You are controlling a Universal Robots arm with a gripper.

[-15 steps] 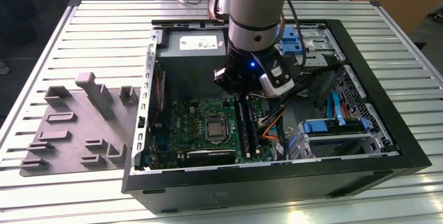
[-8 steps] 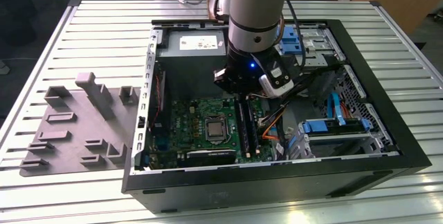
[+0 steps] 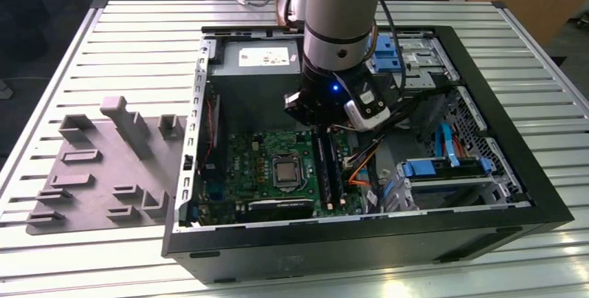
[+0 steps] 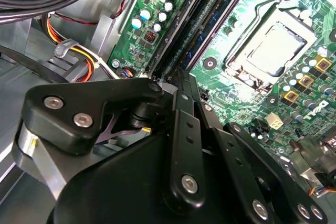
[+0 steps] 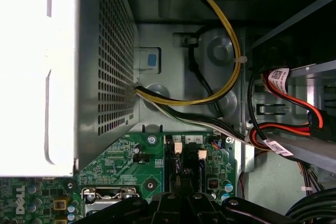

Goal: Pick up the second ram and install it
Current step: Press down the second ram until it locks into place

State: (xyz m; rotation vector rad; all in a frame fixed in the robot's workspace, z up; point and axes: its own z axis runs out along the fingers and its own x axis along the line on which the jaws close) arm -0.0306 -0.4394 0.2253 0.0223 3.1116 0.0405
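We see a slatted metal table (image 3: 120,29) filling the exterior view, and on it an open black computer case (image 3: 515,201) lying on its side across the centre and right of the frame. At the left of that frame sits a grey plastic tray (image 3: 96,181) with raised blocks. The robot arm (image 3: 341,15) comes down from the top centre into the case.

Inside the case, the green motherboard (image 3: 248,160) lies at lower centre, with its processor socket (image 3: 287,172) near the middle. Just to the socket's right in that frame run the long black memory slots (image 3: 327,170). Orange, yellow and red cables (image 5: 220,93) cross the grey case wall in the first wrist view.

The gripper (image 3: 324,127) hangs right over the upper end of those slots. In the second wrist view its black linkages (image 4: 184,129) fill the lower half, pointing at the slots (image 4: 210,19) that run to the top centre. The jaws are shut.

The second ram appears as a thin dark strip (image 5: 177,179) standing on edge between the pale slot clips (image 5: 177,148) at the bottom centre of the first wrist view; whether it is fully seated, we cannot tell.

To do this step well, we judge the stick must stay square to its slot and be pressed straight down, evenly along its length, until both end clips close.
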